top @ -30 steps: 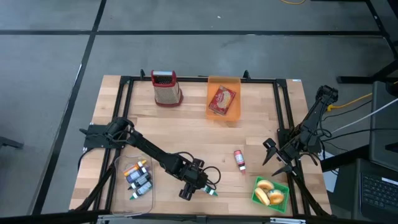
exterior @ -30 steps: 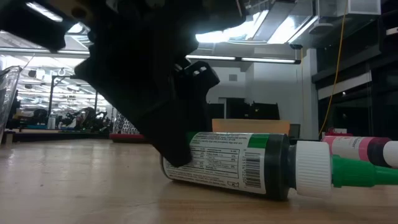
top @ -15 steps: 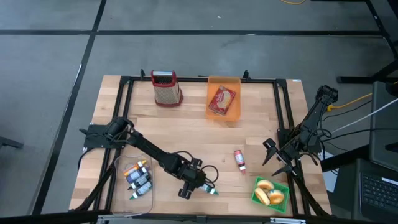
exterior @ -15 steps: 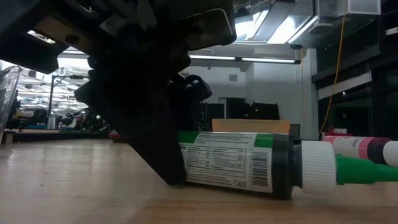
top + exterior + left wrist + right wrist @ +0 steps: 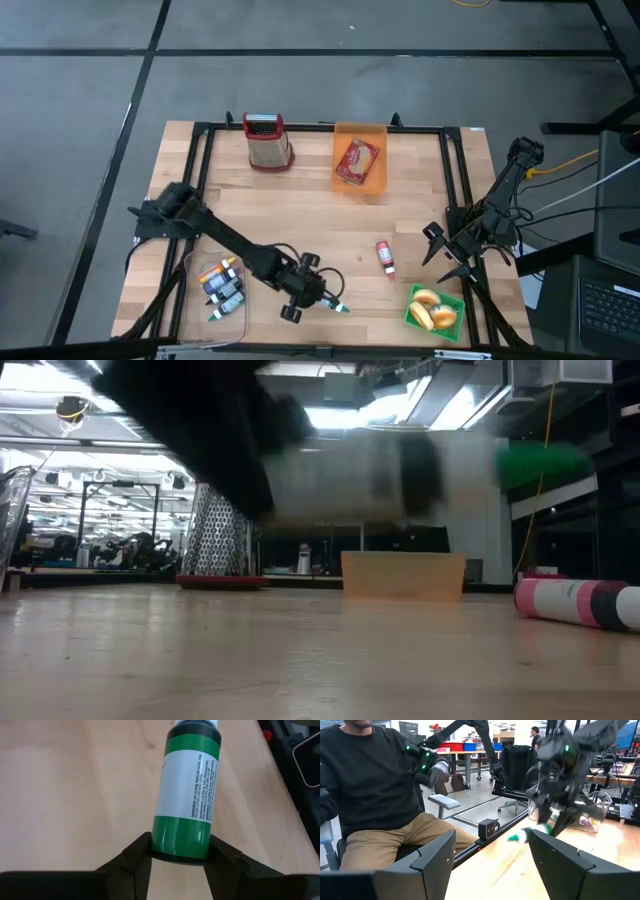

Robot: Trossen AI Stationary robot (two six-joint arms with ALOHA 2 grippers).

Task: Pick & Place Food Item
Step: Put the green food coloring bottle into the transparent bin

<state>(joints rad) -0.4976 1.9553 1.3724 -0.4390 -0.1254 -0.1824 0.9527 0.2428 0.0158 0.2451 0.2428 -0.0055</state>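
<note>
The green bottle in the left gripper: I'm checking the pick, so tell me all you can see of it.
The green bottle is a slim tube with a white printed label, a dark band and a green nozzle tip. The left gripper is shut on its base end, one finger on each side. In the low view it hangs clear of the table, lying roughly level.

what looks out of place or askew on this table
Little stands out. A pink-and-red tube lies on its side alone mid-table, apart from the clear bin of tubes. The green tube is off the wood only because the left gripper holds it. No spills or damage show.
</note>
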